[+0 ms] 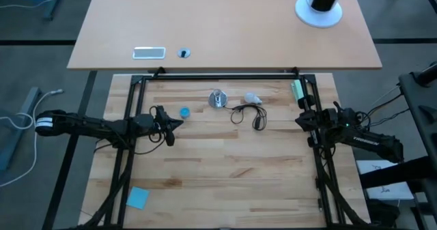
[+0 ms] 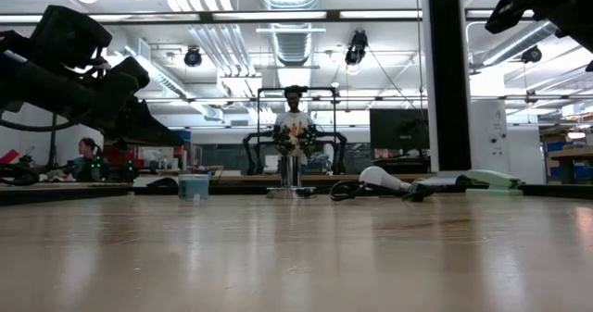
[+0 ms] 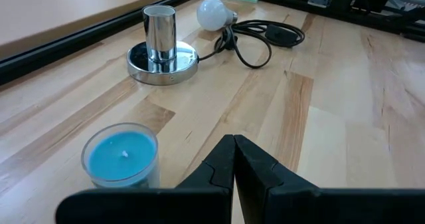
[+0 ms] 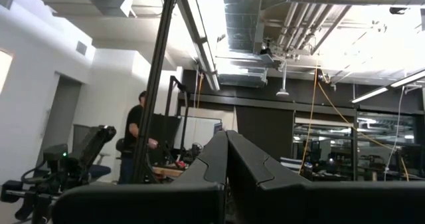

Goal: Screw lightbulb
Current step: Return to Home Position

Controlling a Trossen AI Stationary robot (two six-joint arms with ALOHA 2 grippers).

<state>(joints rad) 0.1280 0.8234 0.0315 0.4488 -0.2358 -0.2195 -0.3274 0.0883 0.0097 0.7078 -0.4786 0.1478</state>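
High view: seemingly sitting near home with left tool (image 1: 178,123) and right tool (image 1: 299,121) clenched, empty; next likely calling for picking bulb (image 1: 252,97) off desk (image 1: 225,172) near socket (image 1: 217,99).

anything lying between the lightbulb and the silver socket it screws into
Nothing visible lies between the white frosted lightbulb and the shiny silver socket base; the socket's black cord only loops close beside that gap.

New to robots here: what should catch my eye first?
The white lightbulb lies on its side at the far middle of the table, right of a shiny lamp base with a black cord. A blue candle stands left of the base, just before the shut left gripper; the right gripper waits shut at the right edge.
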